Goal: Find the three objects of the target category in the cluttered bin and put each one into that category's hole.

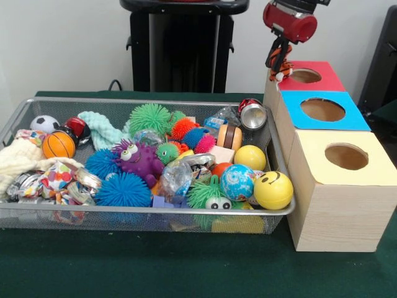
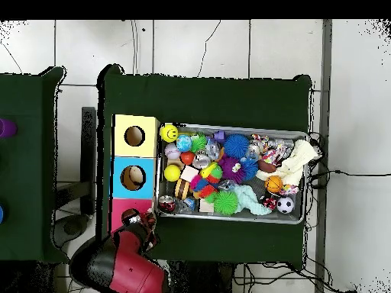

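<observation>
Front view: gripper (image 1: pixel 280 69) clenches an orange striped toy (image 1: pixel 283 73) beside the red box's hole (image 1: pixel 305 76); next, shift over it and release.

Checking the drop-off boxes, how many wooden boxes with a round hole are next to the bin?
3, in a row beside the bin: red-topped box farthest back, blue-topped box in the middle, yellow-topped box nearest the camera.

The bin (image 1: pixel 276 213) is packed rim to rim with toys, leaving little bare mesh between them for fingers, while the hole (image 1: pixel 305 76) in the red top lies open from above except at its near-left edge, where the gripper (image 1: pixel 278 68) hangs holding an orange striped toy (image 1: pixel 283 69).
</observation>
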Controlling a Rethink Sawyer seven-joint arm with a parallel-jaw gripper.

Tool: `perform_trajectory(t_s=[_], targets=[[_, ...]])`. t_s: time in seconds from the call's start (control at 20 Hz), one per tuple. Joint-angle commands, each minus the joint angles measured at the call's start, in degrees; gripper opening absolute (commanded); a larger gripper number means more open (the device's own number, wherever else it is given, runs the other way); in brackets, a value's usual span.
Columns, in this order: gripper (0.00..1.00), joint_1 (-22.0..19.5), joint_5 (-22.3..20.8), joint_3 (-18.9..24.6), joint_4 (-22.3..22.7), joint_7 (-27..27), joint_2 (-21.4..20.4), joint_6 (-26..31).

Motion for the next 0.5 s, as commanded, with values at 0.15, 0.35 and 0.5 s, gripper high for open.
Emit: perform_trajectory(t_s=[0.15, 0.35, 0.5], targets=[[0.0, 3.51, 6.22, -1.26, -10.85, 20.54, 7.69, 7.97], [0.0, 4.7, 7.25, -2.31, -12.49, 21.32, 9.33, 9.14], [0.0, 4.93, 7.9, -2.51, -12.79, 21.27, 9.85, 9.22]])
